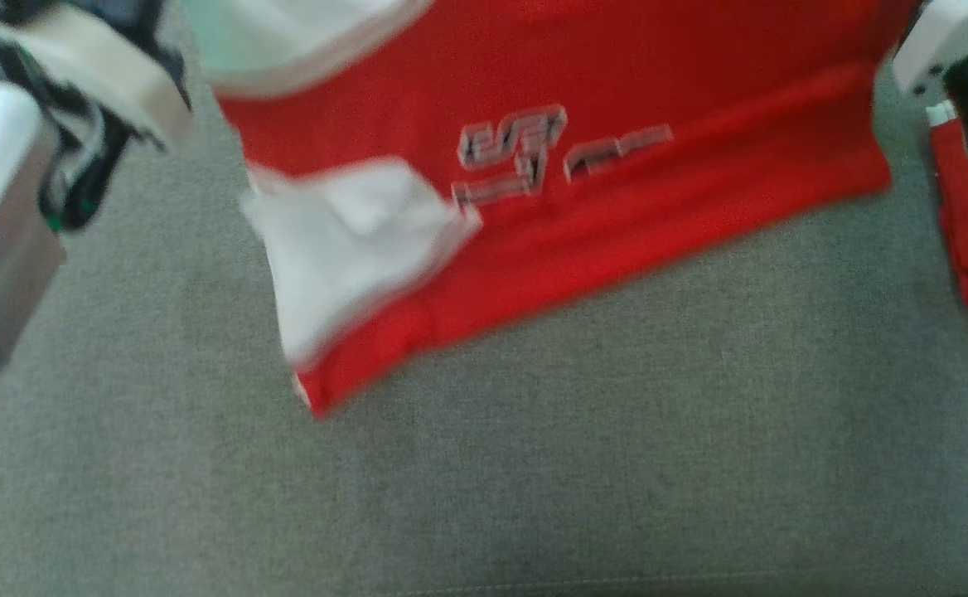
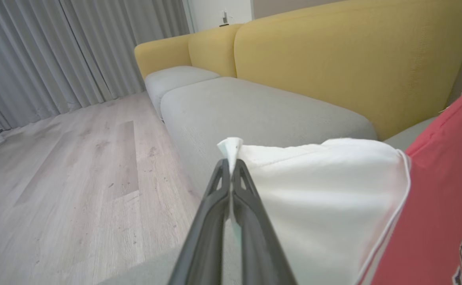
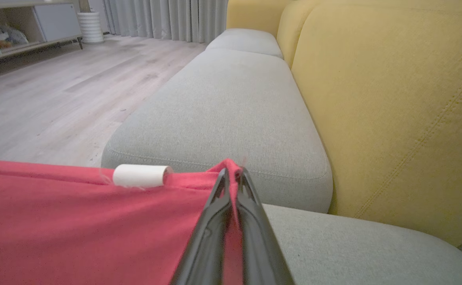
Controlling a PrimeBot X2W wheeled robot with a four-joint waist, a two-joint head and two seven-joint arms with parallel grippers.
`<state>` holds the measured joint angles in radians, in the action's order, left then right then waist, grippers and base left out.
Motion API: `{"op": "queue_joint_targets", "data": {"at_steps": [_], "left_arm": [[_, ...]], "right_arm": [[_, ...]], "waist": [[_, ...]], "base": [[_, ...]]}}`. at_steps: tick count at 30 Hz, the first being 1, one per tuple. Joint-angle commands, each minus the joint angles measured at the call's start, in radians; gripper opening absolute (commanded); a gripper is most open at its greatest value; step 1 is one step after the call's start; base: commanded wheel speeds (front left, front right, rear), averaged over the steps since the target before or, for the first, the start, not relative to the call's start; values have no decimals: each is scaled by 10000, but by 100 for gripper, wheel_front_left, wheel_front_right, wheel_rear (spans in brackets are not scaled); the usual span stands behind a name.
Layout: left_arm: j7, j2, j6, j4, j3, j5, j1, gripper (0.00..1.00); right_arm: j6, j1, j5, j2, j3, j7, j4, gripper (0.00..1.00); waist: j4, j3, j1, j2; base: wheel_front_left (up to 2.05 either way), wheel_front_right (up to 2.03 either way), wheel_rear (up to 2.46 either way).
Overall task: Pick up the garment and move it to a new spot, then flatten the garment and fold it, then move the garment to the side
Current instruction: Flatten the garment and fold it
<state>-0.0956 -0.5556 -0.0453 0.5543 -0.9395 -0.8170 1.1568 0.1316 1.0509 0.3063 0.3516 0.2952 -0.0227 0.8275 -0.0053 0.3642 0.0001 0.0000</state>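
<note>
A red garment [image 1: 617,75] with white sleeves is hanging stretched between two robot grippers above a grey sofa seat cushion [image 1: 534,464]. The left gripper [image 2: 230,168] is pinching the edge of a white sleeve [image 2: 314,186]. Its two dark fingers are pressing together, and a tip of white cloth is poking out beyond them. The right gripper [image 3: 231,176] is likewise clamping tightly on a bunched corner of the red cloth. In the blurred head view the garment is spanning the far part of the scene. Its lower hem is drooping toward the cushion, though contact is unclear. Grey lettering [image 1: 525,153] is showing on the red front, and a white flap [image 1: 343,240] is hanging at its near left corner. A yellow backrest [image 3: 393,99] is rising behind the seat.
</note>
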Motion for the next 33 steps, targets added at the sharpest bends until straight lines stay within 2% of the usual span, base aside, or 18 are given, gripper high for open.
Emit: {"op": "queue_joint_targets", "data": {"at_steps": [1, 7, 13, 19, 25, 29, 33], "left_arm": [[-182, -310, -27, 114, 489, 113, 642, 0], [-613, 237, -325, 1166, 196, 338, 871, 0], [-848, 442, -629, 1489, -296, 294, 153, 0], [-746, 326, -749, 1258, -786, 192, -685, 0], [66, -74, -821, 343, -1470, -273, -1902, 0], [417, -316, -837, -451, -1788, -627, -2561, 0], [622, -365, -840, -921, -2027, -777, -2939, 0]], "right_arm": [[-9, 337, 102, -122, -47, 170, -213, 0], [-9, 195, 439, -272, 25, 467, 184, 0], [-9, -488, 824, 43, 310, 562, 462, 0], [-9, -1218, 1257, 473, 553, 508, 605, 0], [-9, -2034, 1644, 1073, 1301, -45, 645, 0], [-9, -2316, 1452, 1568, 2087, -204, 604, 0], [-9, -2339, 682, 2177, 3144, -199, 628, 0]], "waist": [[-36, 37, -1, 0], [83, -44, -1, 0], [367, -372, -1, 0], [632, -720, -1, 0], [830, -1134, -1, 0], [926, -1190, -1, 0], [1016, -1020, -1, 0]], "base": [[0, 0, 0], [0, 0, 0], [0, 0, 0], [0, 0, 0], [0, 0, 0], [0, 0, 0], [0, 0, 0]]}}
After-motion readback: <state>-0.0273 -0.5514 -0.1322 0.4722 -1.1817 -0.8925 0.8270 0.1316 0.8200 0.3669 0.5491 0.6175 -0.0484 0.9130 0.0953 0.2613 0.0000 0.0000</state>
